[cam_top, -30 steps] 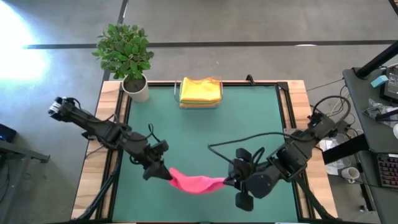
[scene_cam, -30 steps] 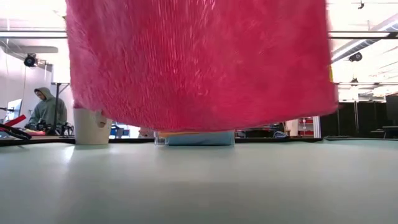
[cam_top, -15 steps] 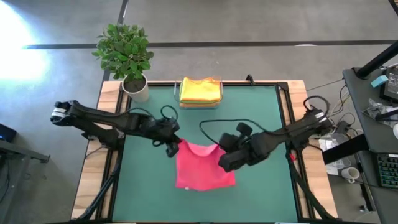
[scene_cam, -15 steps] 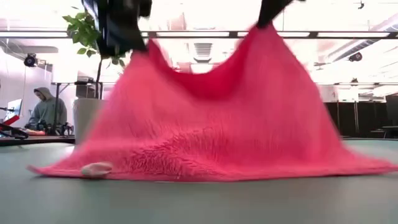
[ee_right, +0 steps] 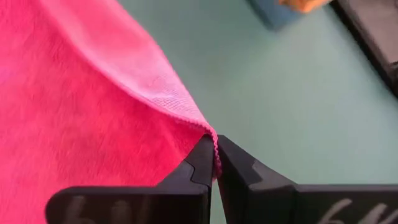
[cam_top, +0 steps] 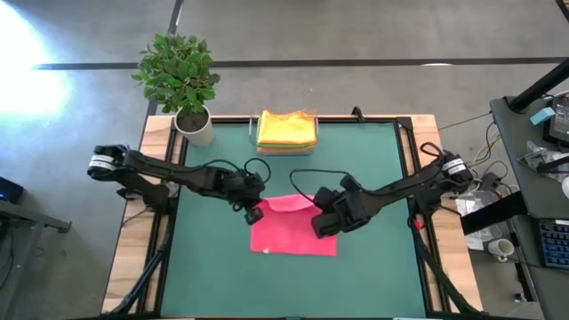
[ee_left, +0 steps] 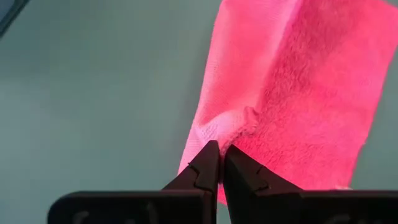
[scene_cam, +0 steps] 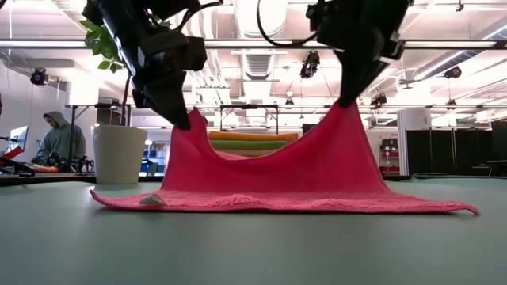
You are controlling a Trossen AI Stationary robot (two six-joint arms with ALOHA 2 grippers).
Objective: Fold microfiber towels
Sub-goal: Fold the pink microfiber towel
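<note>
Both tools clenched on far corners of pink towel (cam_top: 293, 233) mid-bench, left tool (cam_top: 255, 212) & right tool (cam_top: 321, 222) each pinching one corner w/ near edge flat on bench (cam_top: 373, 169), prob. so far half can fold over evenly.

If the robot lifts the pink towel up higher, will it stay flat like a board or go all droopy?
Probably droopy. The pink towel already sags in the middle between the left gripper and the right gripper, each shut on a corner. It looks soft and fuzzy, so likely light, and its free edge lies limp on the table.
</note>
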